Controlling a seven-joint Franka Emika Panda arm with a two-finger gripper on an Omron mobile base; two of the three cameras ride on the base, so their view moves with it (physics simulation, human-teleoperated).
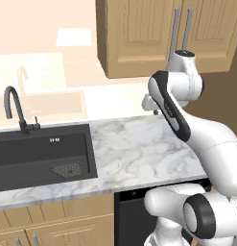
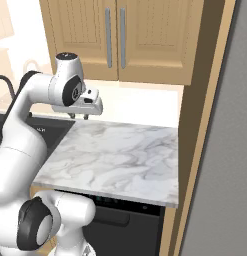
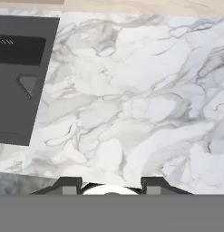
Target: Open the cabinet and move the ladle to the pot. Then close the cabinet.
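Note:
The cabinet hangs on the wall above the counter. Both its panelled doors are closed, with two long grey bar handles side by side at the middle. My gripper hovers below the cabinet, pointing down over the marble counter. Its fingertips stand apart with nothing between them. The ladle and the pot are out of view.
A dark sink with a black faucet lies left of the counter stretch. A dark dishwasher front sits under the counter. A tall wooden side panel bounds the counter on the right.

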